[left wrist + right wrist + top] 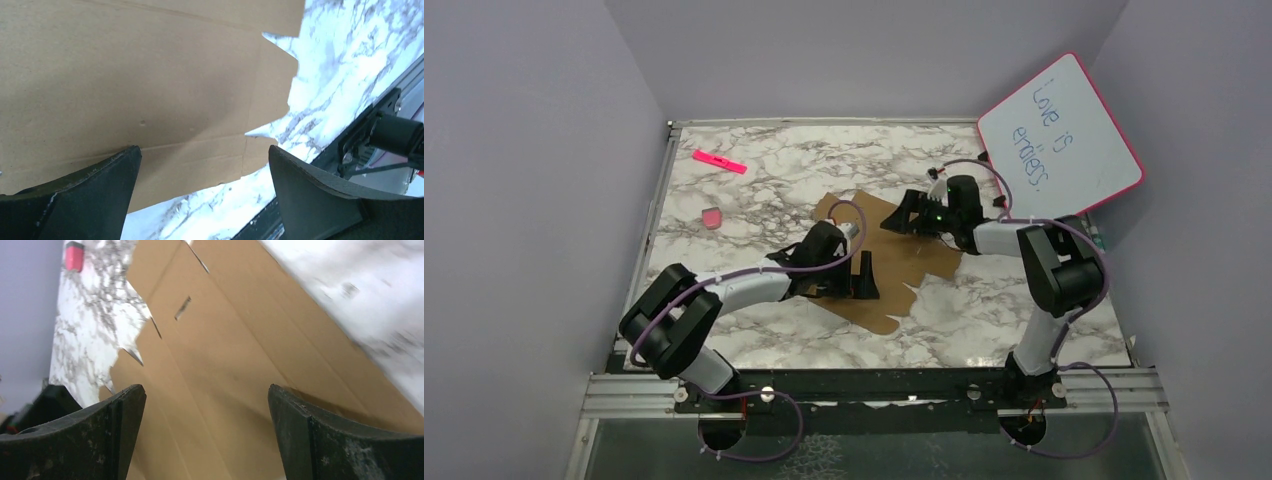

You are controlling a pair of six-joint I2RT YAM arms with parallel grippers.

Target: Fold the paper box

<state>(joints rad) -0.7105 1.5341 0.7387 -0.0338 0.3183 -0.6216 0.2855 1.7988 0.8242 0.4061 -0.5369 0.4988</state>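
Observation:
The paper box [894, 262] is a flat brown die-cut cardboard sheet with flaps and tabs, lying on the marble table in the middle. My left gripper [865, 278] is open and low over the sheet's near-left part; its wrist view shows the sheet [125, 85] under the spread fingers [100, 195], with the sheet's edge between them. My right gripper [902, 217] is open and low over the sheet's far edge; its wrist view shows creased cardboard [220, 355] between the fingers [320, 440]. Neither gripper holds anything.
A pink-framed whiteboard [1060, 135] with writing leans at the back right. A pink marker [719, 161] and a small pink eraser [711, 217] lie at the back left; the eraser also shows in the right wrist view [75, 255]. The table's metal rail [874, 380] runs along the near edge.

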